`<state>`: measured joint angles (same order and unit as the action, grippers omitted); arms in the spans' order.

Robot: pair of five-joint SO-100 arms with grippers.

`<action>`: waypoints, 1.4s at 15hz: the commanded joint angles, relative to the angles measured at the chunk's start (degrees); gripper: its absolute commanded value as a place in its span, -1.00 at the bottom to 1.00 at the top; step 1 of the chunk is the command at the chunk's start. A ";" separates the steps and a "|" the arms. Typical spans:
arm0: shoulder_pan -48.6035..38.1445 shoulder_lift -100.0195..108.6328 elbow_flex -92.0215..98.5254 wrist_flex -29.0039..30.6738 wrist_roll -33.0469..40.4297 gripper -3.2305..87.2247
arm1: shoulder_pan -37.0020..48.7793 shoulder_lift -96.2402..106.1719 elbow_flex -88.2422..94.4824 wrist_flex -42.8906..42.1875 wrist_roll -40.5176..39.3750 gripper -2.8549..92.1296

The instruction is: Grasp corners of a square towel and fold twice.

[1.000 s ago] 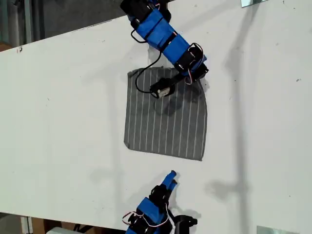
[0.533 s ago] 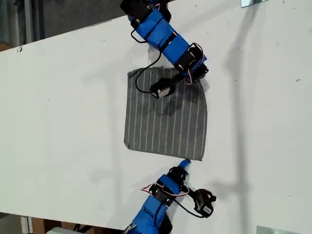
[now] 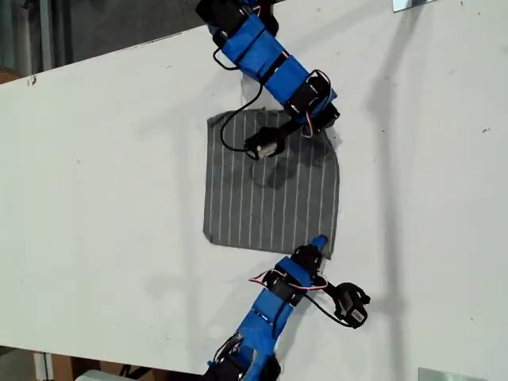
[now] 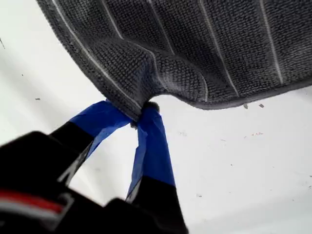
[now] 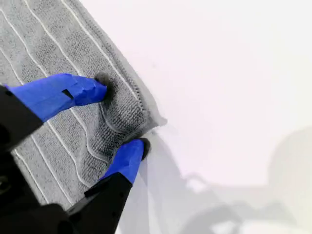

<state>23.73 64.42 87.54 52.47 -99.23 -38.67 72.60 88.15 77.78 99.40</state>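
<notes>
My first gripper (image 4: pixel 144 109) is pinched together on a puckered corner (image 4: pixel 146 95) of the towel (image 3: pixel 270 198). I judge this to be the corner at the exterior view's upper right (image 3: pixel 327 135), where the edge looks drawn in. My second gripper (image 5: pixel 119 118) has its jaws apart, straddling another corner (image 5: pixel 141 117): one finger (image 5: pixel 80 90) rests on the cloth and the other sits at the hem on the surface (image 3: pixel 103 175). In the exterior view that gripper (image 3: pixel 317 244) is at the lower right corner.

The risk, as I judge it, lies with the second gripper. If it shuts with the lower finger not under the hem, it may push the corner away or catch only a few threads. The lift would then be uneven and the fold skewed. The first pinch is also shallow and could slip.

The towel lies flat at mid-surface. It is near square, so it has no real long axis. Its stripes run from the exterior view's top to bottom.
</notes>
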 commanded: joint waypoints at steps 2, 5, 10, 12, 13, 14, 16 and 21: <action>1.14 -3.60 -4.57 -1.76 -2.11 -0.93 | -0.09 2.11 -1.67 -0.09 -0.44 -0.94; 2.20 -4.83 -14.85 10.99 -3.87 -0.93 | 0.35 3.25 -3.34 2.46 -0.44 -0.94; 1.76 -6.68 -41.48 38.32 -0.97 -0.93 | 2.29 7.38 -13.62 20.04 2.81 -0.94; 0.18 -3.08 -41.92 40.78 1.23 -0.93 | 3.96 9.67 -13.36 22.59 4.83 -0.94; -1.05 -0.70 -41.84 42.10 2.99 -0.93 | 5.10 10.72 -12.74 22.94 5.45 -0.94; -2.72 1.67 -41.13 42.63 5.63 -0.93 | 6.59 12.22 -11.60 22.94 5.54 -0.94; -7.29 5.98 -39.73 43.42 11.87 -0.93 | 10.81 16.61 -8.17 22.94 3.87 -0.94; -23.38 9.49 -35.60 43.51 26.46 -0.93 | 25.75 27.07 2.72 16.00 -6.68 -0.94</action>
<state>4.92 70.31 51.77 95.27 -75.59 -16.79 95.27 90.44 95.54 95.62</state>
